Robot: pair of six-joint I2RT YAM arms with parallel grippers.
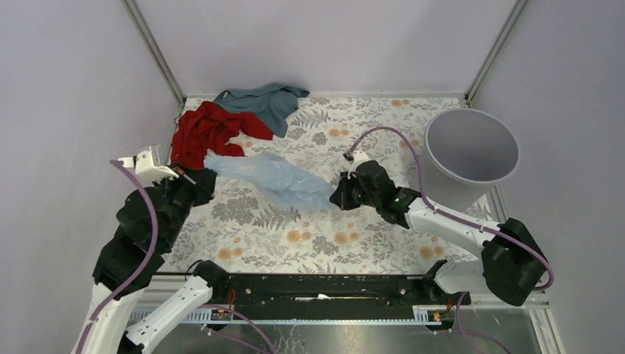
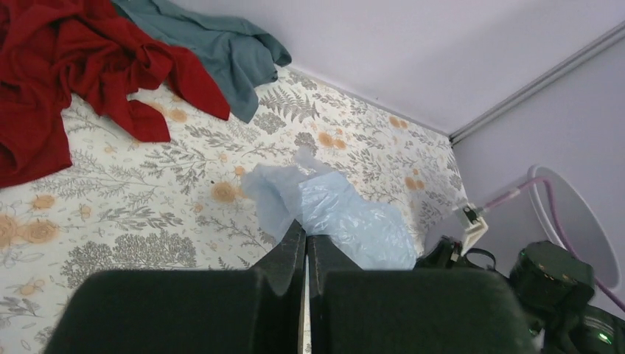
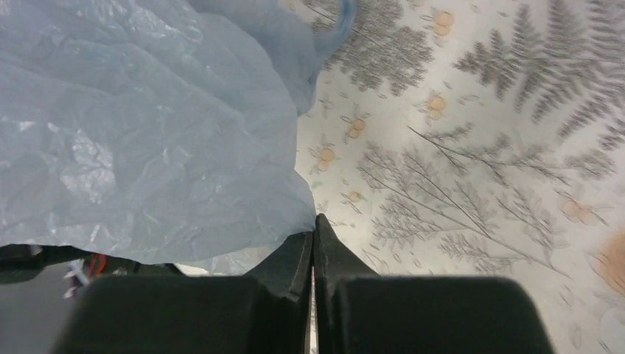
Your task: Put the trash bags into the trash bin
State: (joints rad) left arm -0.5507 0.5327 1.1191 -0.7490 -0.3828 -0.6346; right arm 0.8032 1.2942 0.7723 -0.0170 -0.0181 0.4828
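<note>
This looks like a robot test lab, not a home. Plain pale walls (image 1: 66, 88) with metal strips (image 1: 155, 51) box in a small tabletop (image 1: 354, 243) with a leafy cover. A left arm (image 1: 140, 221) and a right arm (image 1: 449, 221) are bolted to a black rail (image 1: 317, 284) at its near edge.

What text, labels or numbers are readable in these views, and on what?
No readable text in any view.
trash bag: no print.
trash bin: plain grey, no label.
red cloth and teal-grey cloth: no tags showing.
table cover: fern and flower pattern only.
black rail at the near edge: a small white mark, too small to read.
</note>
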